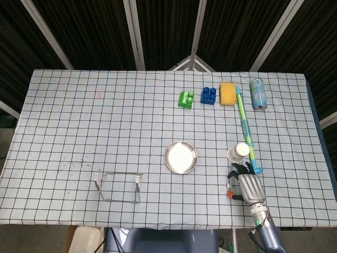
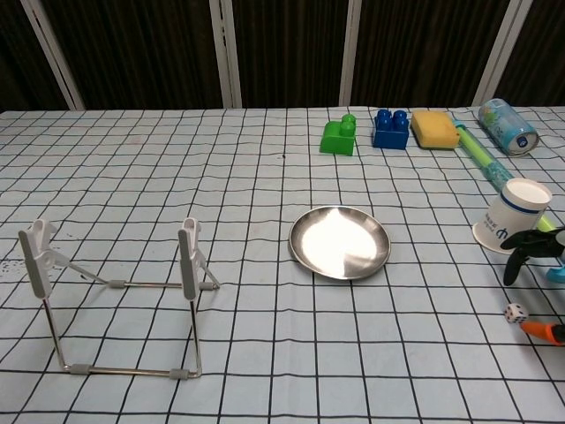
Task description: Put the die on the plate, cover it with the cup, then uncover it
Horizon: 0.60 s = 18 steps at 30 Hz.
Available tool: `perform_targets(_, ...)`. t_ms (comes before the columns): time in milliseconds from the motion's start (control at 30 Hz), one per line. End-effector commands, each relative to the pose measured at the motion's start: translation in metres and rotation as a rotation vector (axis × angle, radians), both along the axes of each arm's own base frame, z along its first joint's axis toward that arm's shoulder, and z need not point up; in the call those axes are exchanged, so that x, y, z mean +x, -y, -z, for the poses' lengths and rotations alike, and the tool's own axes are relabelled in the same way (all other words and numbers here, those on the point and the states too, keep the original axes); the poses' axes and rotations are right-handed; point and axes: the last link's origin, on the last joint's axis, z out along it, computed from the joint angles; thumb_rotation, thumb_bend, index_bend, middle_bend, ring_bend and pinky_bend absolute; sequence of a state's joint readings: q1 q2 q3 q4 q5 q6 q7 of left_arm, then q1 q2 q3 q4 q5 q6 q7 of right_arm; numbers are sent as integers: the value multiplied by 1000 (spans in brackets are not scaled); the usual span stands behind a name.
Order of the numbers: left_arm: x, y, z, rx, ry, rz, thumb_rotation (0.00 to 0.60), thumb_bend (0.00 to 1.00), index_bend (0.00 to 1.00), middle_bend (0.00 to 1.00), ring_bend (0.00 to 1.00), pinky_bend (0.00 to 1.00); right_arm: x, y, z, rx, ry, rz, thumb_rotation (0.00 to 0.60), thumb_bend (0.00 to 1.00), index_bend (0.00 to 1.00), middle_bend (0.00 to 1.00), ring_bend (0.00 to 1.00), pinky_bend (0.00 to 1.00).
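My right hand (image 1: 248,185) is hovering, fingers spread | die (image 2: 516,313) sitting at plate's (image 2: 340,261) 4 o'clock | cup (image 2: 513,215) showing an unreadable blue logo

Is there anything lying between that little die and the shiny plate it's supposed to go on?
Nothing visible does. Only bare checked cloth lies between the die and the plate. The cup stands off to the side, beyond the die.
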<state>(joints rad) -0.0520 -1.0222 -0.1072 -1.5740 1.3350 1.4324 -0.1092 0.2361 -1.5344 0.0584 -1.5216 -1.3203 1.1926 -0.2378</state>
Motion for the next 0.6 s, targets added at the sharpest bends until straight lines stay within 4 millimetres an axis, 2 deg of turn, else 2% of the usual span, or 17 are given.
perform_targets(33,0,0,0,0,0,0,600,677,272,0,0,95,1,1,2,2,4,-3,600,264,433,183,173,0)
perform_targets(600,-1,-1,1,-3,-9,-6,600,678,273,0,0,95,4,8,10,8,3,1,600,271,443,190,179,0)
